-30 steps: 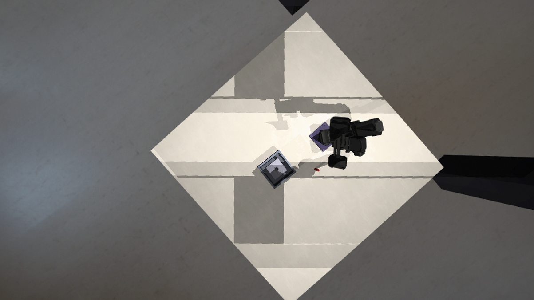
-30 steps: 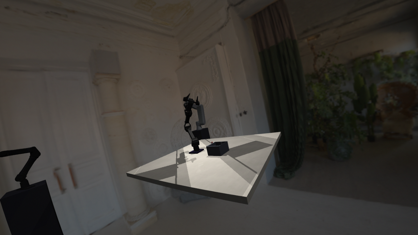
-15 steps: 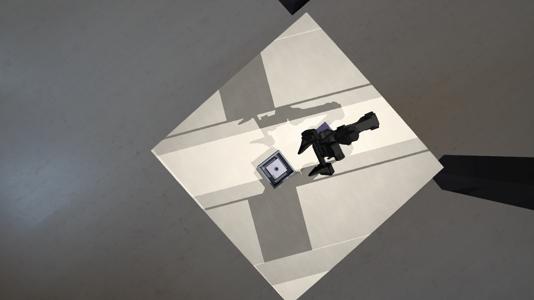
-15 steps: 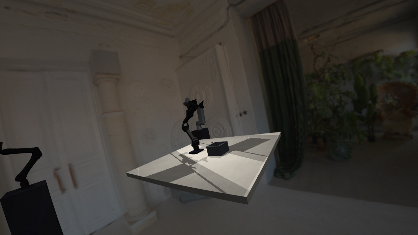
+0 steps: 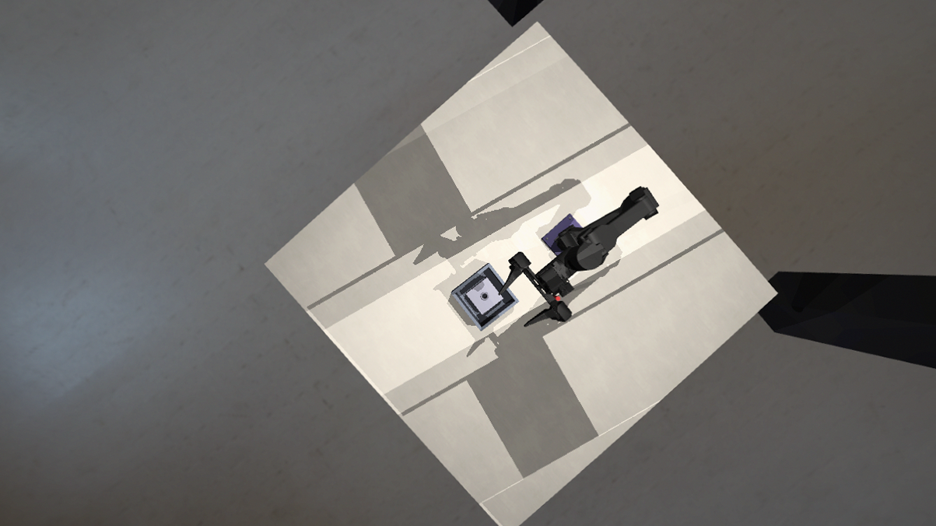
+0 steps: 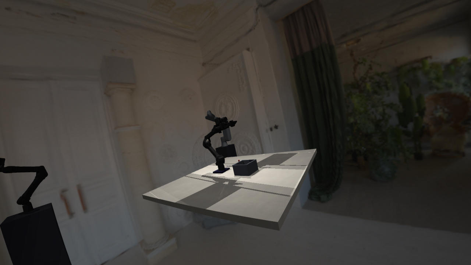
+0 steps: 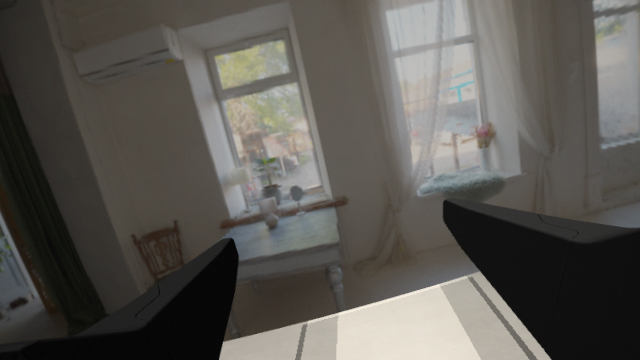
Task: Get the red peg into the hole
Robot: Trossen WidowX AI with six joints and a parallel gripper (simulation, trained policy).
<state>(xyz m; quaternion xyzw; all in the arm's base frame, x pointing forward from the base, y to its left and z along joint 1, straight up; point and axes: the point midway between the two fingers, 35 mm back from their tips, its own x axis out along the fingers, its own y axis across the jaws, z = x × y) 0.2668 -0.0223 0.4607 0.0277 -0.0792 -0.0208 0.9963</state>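
Note:
The small red peg (image 5: 557,298) (image 6: 238,161) stands out beside the arm's hand in the top view and behind the box in the exterior view. Part of it is hidden, and its pose is unclear. The open box (image 5: 468,310) (image 6: 243,169) is dark blue-grey. A pale plate (image 5: 488,305) with a dark round hole lies at its bottom. My gripper (image 5: 512,310) (image 6: 235,123) (image 7: 341,228) is wide open and empty, high above the table. Seen from above, one finger overlaps the box's right side. The wrist view shows neither peg nor box.
The arm's purple base plate (image 5: 551,240) (image 6: 216,171) lies right of the box in the top view. The pale table (image 5: 418,353) (image 6: 253,204) carries shadow bands, and its far edge shows in the wrist view. Another dark arm on a pedestal (image 6: 32,233) stands off the table at the left.

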